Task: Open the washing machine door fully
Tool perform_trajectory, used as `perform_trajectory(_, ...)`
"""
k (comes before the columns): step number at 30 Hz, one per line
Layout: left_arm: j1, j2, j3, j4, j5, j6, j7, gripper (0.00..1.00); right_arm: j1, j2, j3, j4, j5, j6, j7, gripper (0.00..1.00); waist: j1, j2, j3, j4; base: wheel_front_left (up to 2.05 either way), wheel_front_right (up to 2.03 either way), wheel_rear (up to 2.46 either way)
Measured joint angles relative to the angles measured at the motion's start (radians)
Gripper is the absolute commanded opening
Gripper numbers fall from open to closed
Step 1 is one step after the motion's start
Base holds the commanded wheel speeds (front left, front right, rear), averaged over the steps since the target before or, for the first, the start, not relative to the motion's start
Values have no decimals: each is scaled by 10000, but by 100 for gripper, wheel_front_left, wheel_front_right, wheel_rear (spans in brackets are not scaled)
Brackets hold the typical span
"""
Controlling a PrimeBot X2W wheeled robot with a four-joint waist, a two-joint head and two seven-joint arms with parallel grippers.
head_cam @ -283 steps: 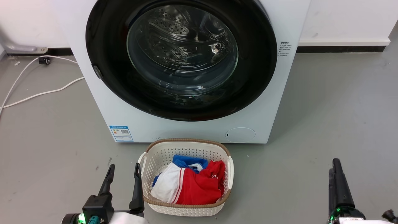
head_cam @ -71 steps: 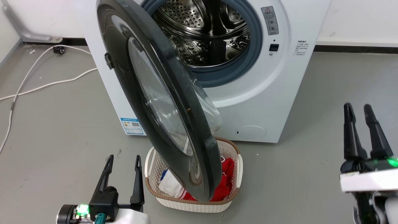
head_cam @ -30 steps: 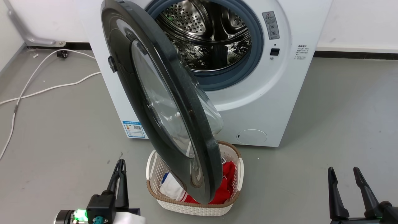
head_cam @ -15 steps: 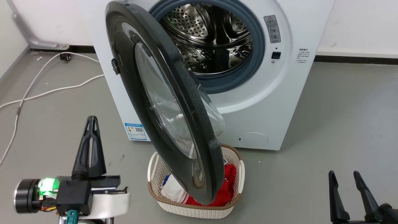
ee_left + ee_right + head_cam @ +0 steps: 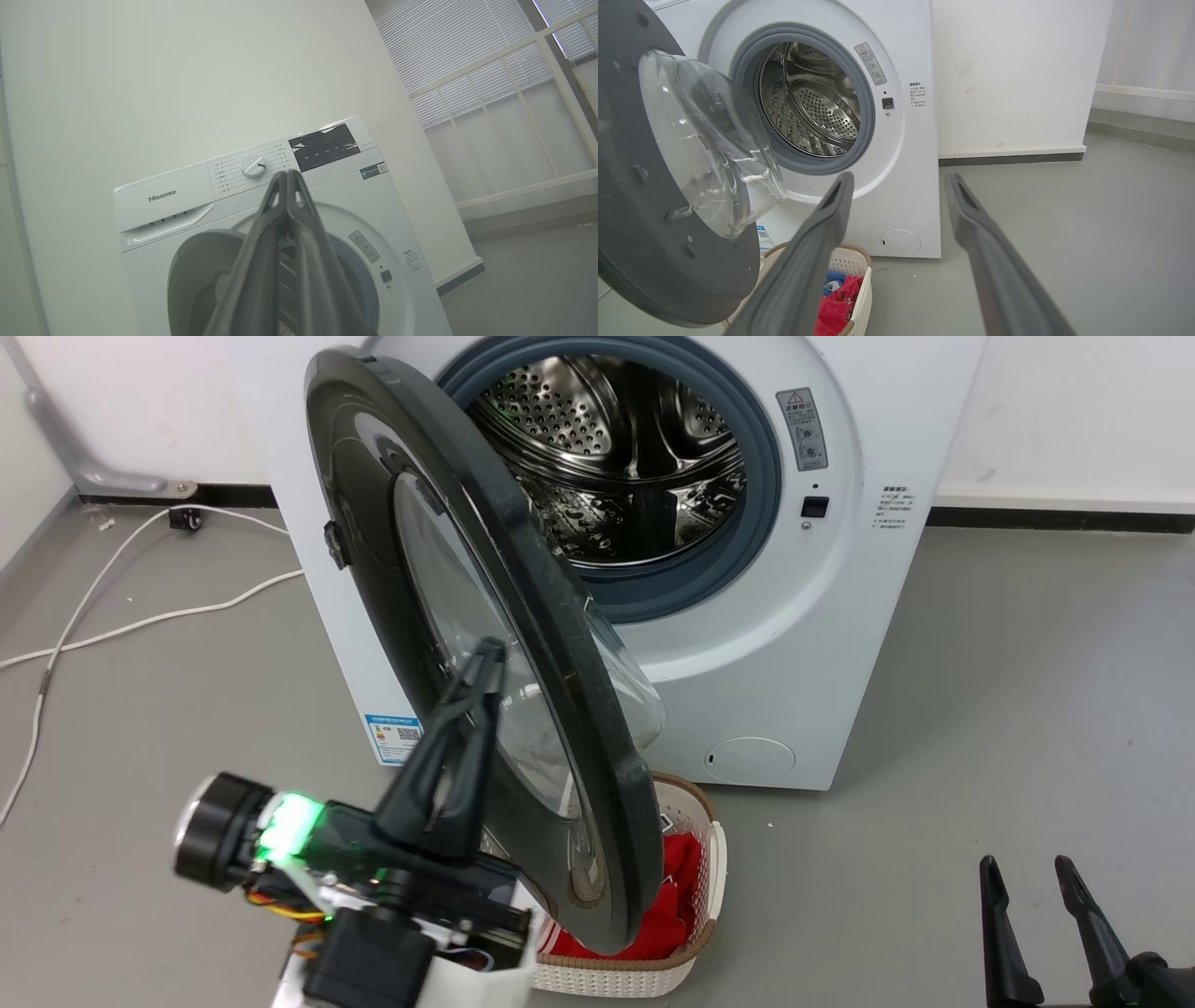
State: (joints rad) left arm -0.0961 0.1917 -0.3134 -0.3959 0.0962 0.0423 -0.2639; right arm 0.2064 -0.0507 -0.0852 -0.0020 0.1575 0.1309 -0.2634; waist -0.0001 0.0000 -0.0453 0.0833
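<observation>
The left tool (image 5: pixel 487 653), fingers pressed together, hangs centre-left before the half-open large round glossy black door (image 5: pixel 359 504) of the boxy white washing machine (image 5: pixel 840 644); the right tool (image 5: pixel 1025 873) sits spread at lower right. Opening looks half done: next, its free rim needs pushing leftward.

A white wall (image 5: pixel 1074 411) meets a smooth grey floor (image 5: pixel 1027 663) along a dark skirting (image 5: pixel 1064 519). A white cable (image 5: pixel 187 613) trails across the floor at left. Pale slatted blinds (image 5: pixel 467 56) cover a window past the wall's corner.
</observation>
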Motion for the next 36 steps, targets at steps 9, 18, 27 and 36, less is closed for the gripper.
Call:
perform_trajectory(9,-723,-303,-1710,368,61,-884,0,0,5,0,59,-19,-77,-2,0,100,0,0,59,-99,0,0,0)
perform_trajectory(18,-896,-738,-3411,1567,-128,-1333,-2,0,-27,0,98,-17,-79,0,0,100,1,0,208,-197,0,0,0)
perform_trajectory(27,-917,-890,-4063,3223,-487,-1377,0,0,-196,0,190,-2,-107,0,0,100,1,0,502,-372,0,0,0)
perform_trajectory(36,-971,-924,-3726,4803,-842,-938,4,0,-523,0,217,23,-167,0,0,100,2,0,1048,-514,0,0,0)
